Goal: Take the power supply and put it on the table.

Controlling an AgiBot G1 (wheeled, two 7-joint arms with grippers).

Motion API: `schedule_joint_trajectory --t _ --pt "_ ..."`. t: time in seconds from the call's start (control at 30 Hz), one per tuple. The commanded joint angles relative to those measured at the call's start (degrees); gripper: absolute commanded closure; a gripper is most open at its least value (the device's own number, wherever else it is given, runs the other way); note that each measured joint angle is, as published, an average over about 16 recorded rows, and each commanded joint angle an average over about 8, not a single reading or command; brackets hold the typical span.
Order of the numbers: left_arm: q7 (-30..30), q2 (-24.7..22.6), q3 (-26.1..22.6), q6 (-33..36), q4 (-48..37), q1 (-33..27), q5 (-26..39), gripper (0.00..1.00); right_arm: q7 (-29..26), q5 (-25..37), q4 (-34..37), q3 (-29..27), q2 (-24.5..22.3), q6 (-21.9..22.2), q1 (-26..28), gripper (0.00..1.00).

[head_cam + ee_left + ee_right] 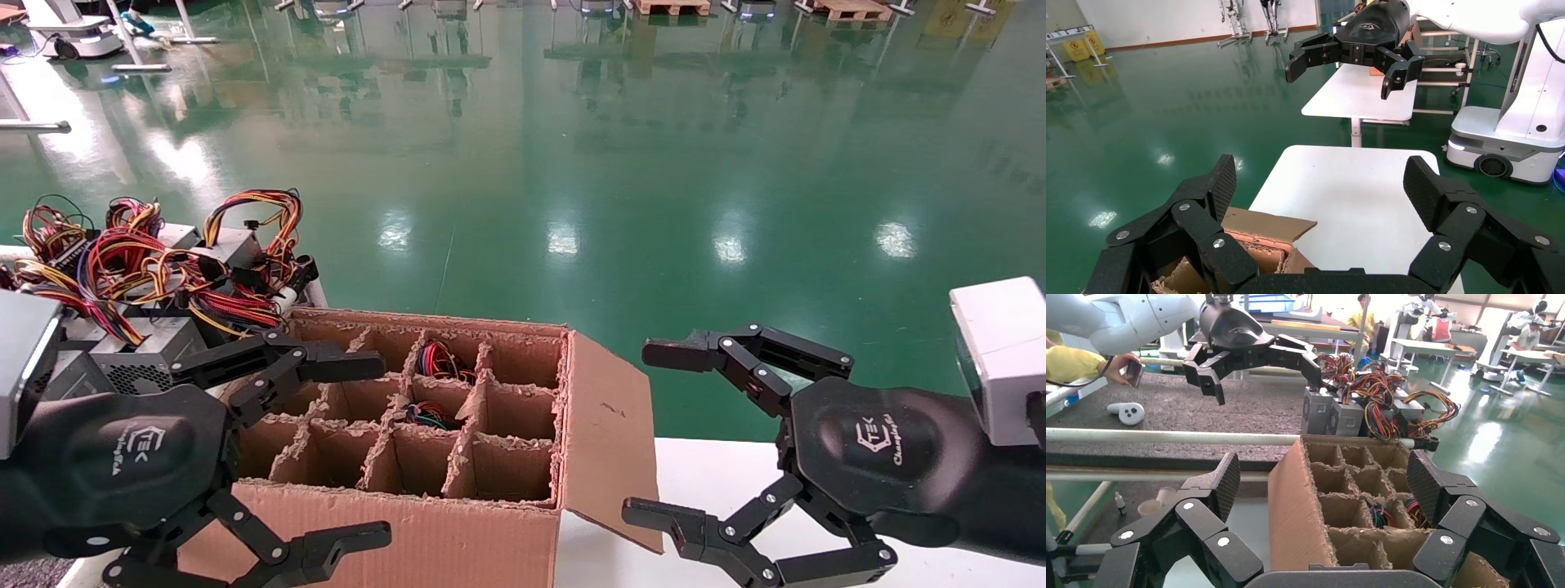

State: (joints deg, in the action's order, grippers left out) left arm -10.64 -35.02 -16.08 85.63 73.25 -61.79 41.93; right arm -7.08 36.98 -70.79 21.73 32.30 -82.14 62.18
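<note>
Black left gripper [323,449] and right gripper [674,433] — both spread, empty — flanking the brown carton [458,539].

My left gripper [315,449] covers the near left corner of the brown divided carton [458,523], whose front runs off the bottom of the head view. Inside the carton, only coloured wires [437,359] show in two cells; whatever they join to is sunk below the dividers. Power supplies [147,343] on the dark table [1168,410] are half buried under their own wire bundles and cut off by my left arm. I cannot count them exactly.
</note>
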Motion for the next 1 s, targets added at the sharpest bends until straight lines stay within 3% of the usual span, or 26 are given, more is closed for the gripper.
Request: schedule_joint_trajectory --t 0.03,1.0 --pt "0.0 0.0 0.0 0.0 0.0 0.0 0.0 0.0 0.0 0.0 0.0 0.0 0.0 0.0 0.0 0.0" --pt "0.0 0.0 0.0 0.0 0.0 0.0 0.0 0.0 0.0 0.0 0.0 0.0 0.0 0.0 0.0 0.0"
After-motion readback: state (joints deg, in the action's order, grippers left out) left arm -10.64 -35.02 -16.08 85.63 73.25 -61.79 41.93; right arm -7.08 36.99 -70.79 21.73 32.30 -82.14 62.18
